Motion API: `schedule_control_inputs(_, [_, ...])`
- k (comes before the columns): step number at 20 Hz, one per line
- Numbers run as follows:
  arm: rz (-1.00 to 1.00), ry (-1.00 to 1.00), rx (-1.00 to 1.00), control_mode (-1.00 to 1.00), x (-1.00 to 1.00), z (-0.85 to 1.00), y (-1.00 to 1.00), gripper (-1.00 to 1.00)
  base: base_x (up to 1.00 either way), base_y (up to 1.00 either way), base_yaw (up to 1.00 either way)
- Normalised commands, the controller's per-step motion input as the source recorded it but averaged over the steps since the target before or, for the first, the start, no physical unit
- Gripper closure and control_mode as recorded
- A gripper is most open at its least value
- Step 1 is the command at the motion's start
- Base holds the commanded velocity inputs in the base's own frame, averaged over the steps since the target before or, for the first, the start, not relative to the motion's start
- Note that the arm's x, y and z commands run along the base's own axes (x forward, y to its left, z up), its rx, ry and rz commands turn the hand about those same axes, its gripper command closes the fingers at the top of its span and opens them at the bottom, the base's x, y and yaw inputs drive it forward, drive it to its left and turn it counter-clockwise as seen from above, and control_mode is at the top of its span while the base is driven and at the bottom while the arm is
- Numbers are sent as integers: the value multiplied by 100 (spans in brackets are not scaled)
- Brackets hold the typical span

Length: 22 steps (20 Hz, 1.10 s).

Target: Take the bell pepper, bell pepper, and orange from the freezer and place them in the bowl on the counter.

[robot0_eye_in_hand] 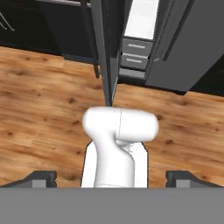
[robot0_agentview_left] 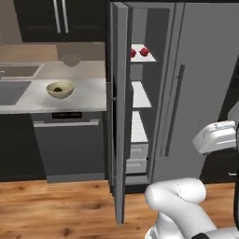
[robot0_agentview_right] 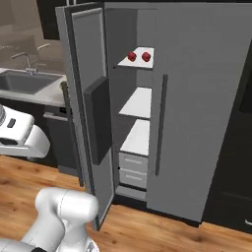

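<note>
Gripper (robot0_eye_in_hand: 112,177) fingers are standing wide apart, holding nothing, pointing down at the wood floor (robot0_eye_in_hand: 39,113) in front of the freezer (robot0_eye_in_hand: 135,39).

Left base view is showing the pale-yellow bowl (robot0_agentview_left: 60,89) on the marbled counter (robot0_agentview_left: 88,95), a dark round orange (robot0_agentview_left: 58,88) sitting inside it; its duller reflection (robot0_agentview_left: 71,59) is showing in the backsplash.

Both bell peppers (robot0_agentview_right: 132,56) (robot0_agentview_right: 146,57) are sitting side by side, apart, on the top freezer shelf; too lumpy to call a long axis.

Freezer door (robot0_agentview_right: 88,123) is hanging open; drawers (robot0_agentview_right: 134,169) are sitting below the shelves.
</note>
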Motion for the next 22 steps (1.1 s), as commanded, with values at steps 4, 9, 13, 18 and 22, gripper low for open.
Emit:
schedule_control_inputs(4, [0,0,0,100,0,0,0,-100,34,-88,-11])
schedule_control_inputs(9, [0,0,0,100,0,0,0,-100,47,-62,-10])
schedule_control_inputs(13, [0,0,0,100,0,0,0,-100,64,-48,0])
schedule_control_inputs(18, [0,0,0,100,0,0,0,-100,63,-49,0])
schedule_control_inputs(22, [0,0,0,100,0,0,0,-100,62,-47,0])
